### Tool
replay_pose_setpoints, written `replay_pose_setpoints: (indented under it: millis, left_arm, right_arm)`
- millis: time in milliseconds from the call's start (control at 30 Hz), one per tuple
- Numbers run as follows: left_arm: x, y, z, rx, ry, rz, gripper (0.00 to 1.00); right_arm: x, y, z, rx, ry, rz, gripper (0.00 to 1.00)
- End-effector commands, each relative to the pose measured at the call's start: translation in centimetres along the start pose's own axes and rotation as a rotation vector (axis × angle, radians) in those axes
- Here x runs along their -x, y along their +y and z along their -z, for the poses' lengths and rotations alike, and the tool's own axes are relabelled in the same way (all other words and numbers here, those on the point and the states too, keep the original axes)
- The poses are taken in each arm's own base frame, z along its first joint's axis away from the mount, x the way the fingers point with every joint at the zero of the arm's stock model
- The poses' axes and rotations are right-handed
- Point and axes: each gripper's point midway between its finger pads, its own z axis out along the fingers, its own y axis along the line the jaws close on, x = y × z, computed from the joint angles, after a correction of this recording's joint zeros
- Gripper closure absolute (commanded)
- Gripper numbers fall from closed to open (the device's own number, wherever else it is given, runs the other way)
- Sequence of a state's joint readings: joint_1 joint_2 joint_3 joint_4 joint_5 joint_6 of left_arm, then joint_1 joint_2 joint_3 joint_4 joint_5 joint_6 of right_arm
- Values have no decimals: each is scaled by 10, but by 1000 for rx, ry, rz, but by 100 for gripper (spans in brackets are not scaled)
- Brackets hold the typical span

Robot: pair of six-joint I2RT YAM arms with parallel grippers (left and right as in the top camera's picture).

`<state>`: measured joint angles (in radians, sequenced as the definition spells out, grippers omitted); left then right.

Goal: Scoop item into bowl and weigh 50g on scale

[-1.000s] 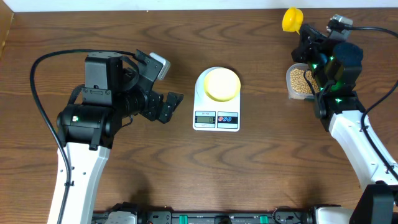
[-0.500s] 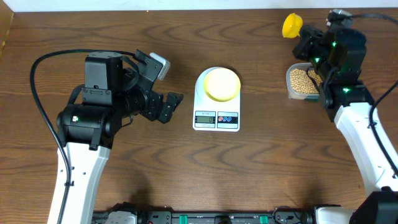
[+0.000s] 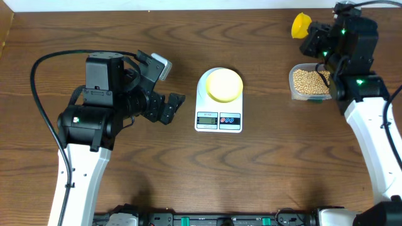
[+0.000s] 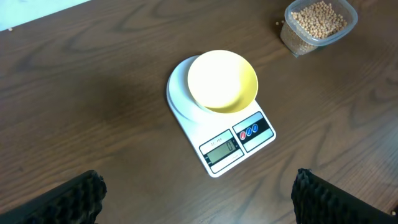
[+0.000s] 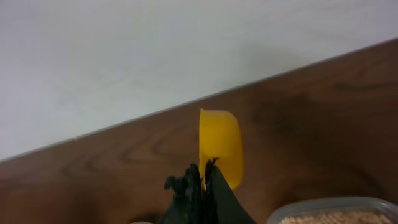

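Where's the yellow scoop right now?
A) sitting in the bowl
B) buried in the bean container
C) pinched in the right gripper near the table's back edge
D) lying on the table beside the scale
C: the right gripper is shut on the yellow scoop, beyond the clear container of beans; the bowl on the scale holds nothing.
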<state>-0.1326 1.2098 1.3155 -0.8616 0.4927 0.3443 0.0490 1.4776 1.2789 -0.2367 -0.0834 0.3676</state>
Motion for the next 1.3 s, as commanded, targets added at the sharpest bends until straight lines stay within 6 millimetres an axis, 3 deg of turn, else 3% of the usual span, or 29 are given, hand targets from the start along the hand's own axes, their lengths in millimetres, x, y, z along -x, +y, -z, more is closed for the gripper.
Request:
replay_pose_setpoints:
  millis: [0,300,567,900,1267]
  left_arm:
    - [-1,-1,0,-10,-1,5,2]
    - [-1,-1,0,-10,-1,5,2]
    - [-1,-1,0,-10,-1,5,2]
    - [-1,-1,0,-10,-1,5,2]
    - [-1,-1,0,-10,-1,5,2]
  right_arm:
    - [18,-7,9,-75,-17,71,99]
    - [32,-15,22,-151,-7,166,99]
    - [40,-36,26,-201,-15,181,99]
    - [56,-30,37,-203,-17,189,99]
    - [42,-32,10,-190,98,212,99]
